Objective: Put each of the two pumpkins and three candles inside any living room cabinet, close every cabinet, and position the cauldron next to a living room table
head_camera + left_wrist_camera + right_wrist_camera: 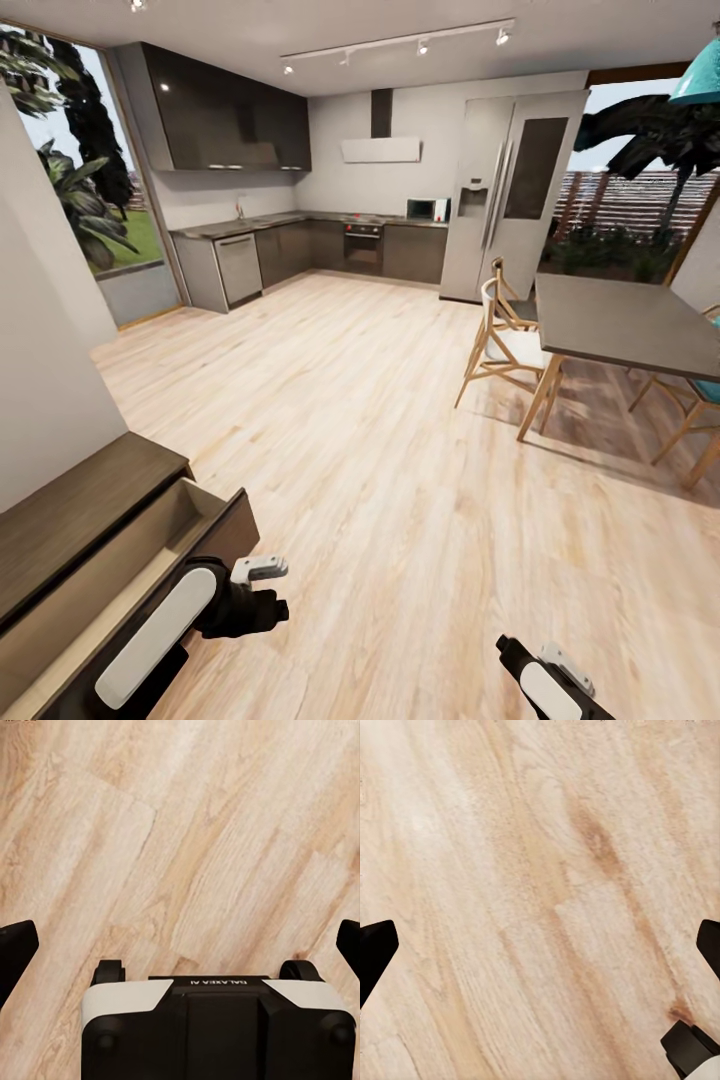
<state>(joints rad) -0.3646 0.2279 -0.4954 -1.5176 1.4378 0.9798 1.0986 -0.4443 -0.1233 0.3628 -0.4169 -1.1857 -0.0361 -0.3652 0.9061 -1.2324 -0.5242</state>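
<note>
The dark-brown cabinet (70, 515) stands at the lower left of the head view against a white wall. Its top drawer (120, 570) is pulled out, and the part of its pale inside that I can see holds nothing. My left gripper (250, 605) hangs just off the drawer's front corner, pointing down at the wooden floor. In the left wrist view the left gripper (180, 945) is open over bare planks and the robot's base (217, 1027). My right gripper (540, 945) is open above bare floor too. The pumpkins, candles and cauldron are out of view.
A grey dining table (620, 320) with wooden chairs (500, 345) stands at the right. The kitchen counter (300, 245) and fridge (505, 190) line the far wall. A wide stretch of wooden floor (360, 420) lies between them and me.
</note>
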